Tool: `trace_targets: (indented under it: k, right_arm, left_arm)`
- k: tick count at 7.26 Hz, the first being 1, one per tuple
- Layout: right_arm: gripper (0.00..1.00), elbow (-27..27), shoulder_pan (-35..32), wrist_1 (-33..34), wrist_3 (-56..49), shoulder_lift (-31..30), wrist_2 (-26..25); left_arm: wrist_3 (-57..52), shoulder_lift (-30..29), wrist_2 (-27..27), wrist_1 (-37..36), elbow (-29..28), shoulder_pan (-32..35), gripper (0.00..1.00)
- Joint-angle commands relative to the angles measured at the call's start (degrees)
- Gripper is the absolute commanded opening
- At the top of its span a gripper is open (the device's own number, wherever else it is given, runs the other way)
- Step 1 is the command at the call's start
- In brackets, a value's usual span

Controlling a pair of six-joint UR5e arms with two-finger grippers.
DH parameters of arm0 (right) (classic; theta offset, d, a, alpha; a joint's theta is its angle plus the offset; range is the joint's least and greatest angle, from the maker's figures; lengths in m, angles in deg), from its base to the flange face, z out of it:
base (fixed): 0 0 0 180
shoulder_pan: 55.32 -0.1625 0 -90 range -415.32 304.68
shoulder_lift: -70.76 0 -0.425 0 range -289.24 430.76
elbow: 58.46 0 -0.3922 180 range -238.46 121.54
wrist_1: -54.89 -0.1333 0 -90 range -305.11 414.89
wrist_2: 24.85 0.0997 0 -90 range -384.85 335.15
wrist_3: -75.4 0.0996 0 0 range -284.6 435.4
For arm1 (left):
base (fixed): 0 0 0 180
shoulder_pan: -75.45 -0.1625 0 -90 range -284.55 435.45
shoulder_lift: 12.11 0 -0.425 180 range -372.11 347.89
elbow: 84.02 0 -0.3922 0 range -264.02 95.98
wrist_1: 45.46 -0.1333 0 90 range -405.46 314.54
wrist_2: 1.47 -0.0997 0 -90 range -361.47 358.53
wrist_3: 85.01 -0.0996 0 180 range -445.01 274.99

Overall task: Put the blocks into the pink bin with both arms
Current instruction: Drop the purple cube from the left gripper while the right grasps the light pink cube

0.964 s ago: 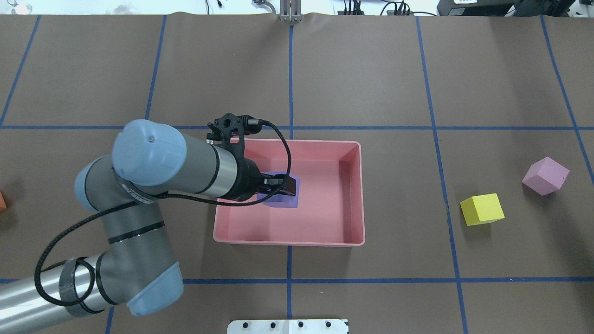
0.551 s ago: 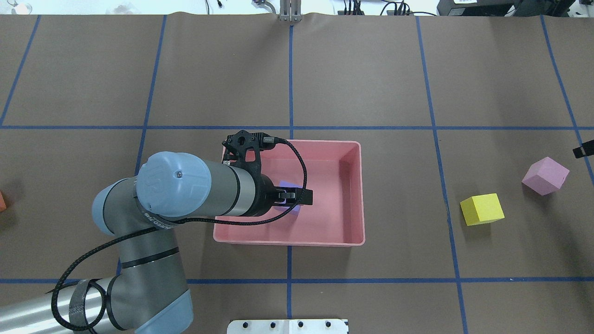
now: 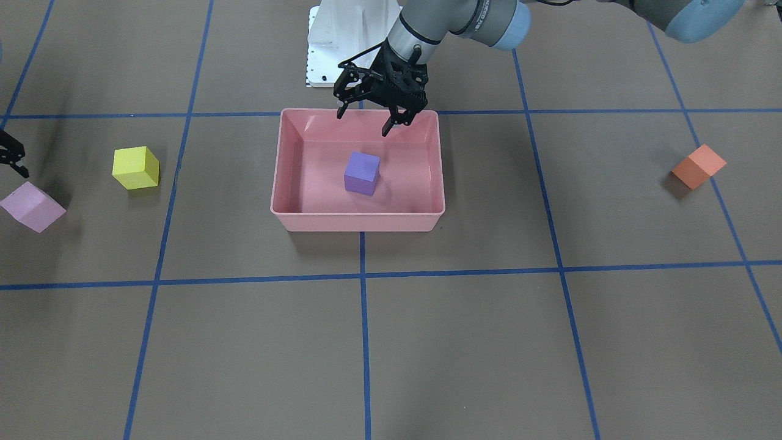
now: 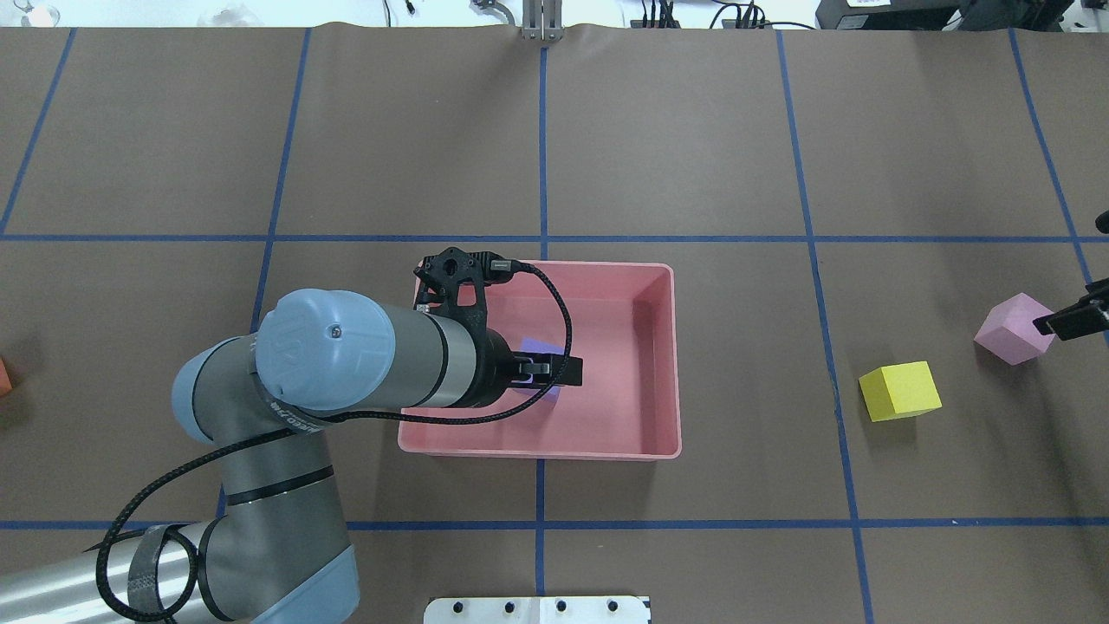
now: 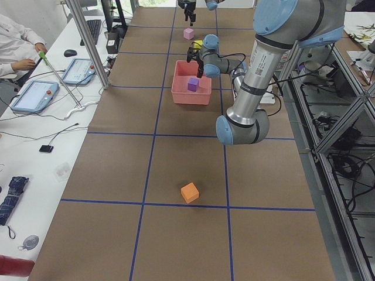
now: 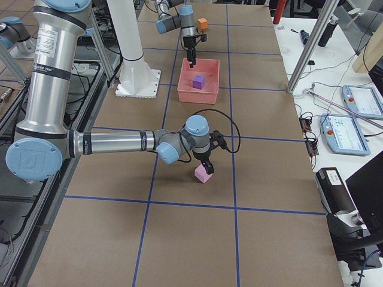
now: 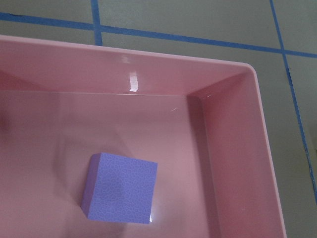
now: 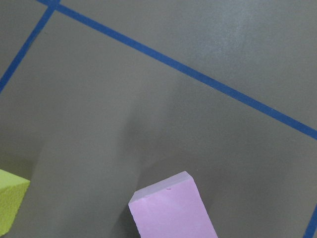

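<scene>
left gripper (image 3: pixel 363 122) spread, empty, above pink bin (image 3: pixel 357 222), purple block (image 3: pixel 361 173) on bin floor, right gripper (image 6: pixel 207 164) over light pink block (image 4: pixel 1014 331) on tabletop (image 4: pixel 693 130), 3 o'clock of bin in overhead view, its fingers spread

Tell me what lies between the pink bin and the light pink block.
The yellow block lies between the pink bin and the light pink block, much nearer the light pink block. The overhead view shows this best.
</scene>
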Motion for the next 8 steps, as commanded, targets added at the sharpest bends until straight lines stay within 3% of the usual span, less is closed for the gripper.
trace_targets:
  k: [1,6,7,8]
  right_arm:
    - [1.00,-3.7,2.2,-4.0,0.1,0.5,-1.0]
    - [1.00,-8.2,4.7,-4.0,0.1,3.6,-1.0]
    - [0.93,-8.9,5.2,-4.0,0.2,3.6,-1.0]
    - [0.30,-8.9,5.3,-4.0,2.0,3.6,-1.1]
  left_arm:
    - [0.0,0.0,-0.1,0.0,0.0,0.0,1.00]
    - [-0.2,0.4,-0.2,0.0,0.0,0.0,1.00]
    - [-0.3,0.4,-0.2,0.0,-0.1,0.0,1.00]
    - [-0.5,0.7,0.0,0.0,0.0,0.0,1.00]
